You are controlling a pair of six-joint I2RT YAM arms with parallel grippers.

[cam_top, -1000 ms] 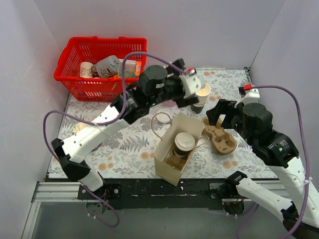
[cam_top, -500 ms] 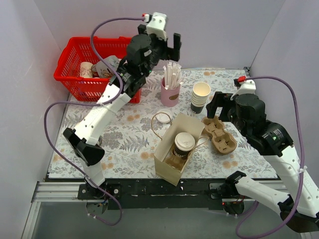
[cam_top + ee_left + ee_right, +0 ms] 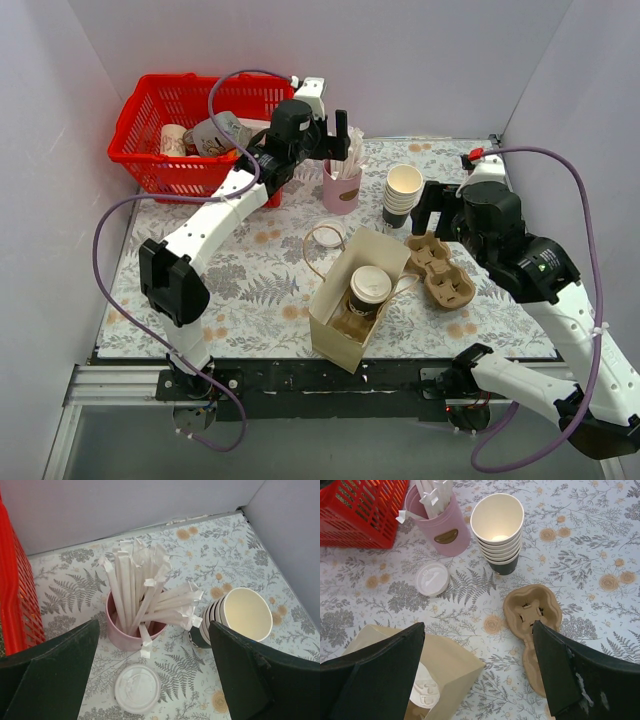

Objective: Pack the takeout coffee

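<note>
Lidded takeout coffee [image 3: 370,287] upright inside paper bag [image 3: 384,247]

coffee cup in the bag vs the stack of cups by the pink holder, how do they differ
The coffee cup has a white lid; the stack of cups is open on top. The coffee cup is single, inside the paper bag; the stack of cups sits out on the table. Both stand upright.
</note>
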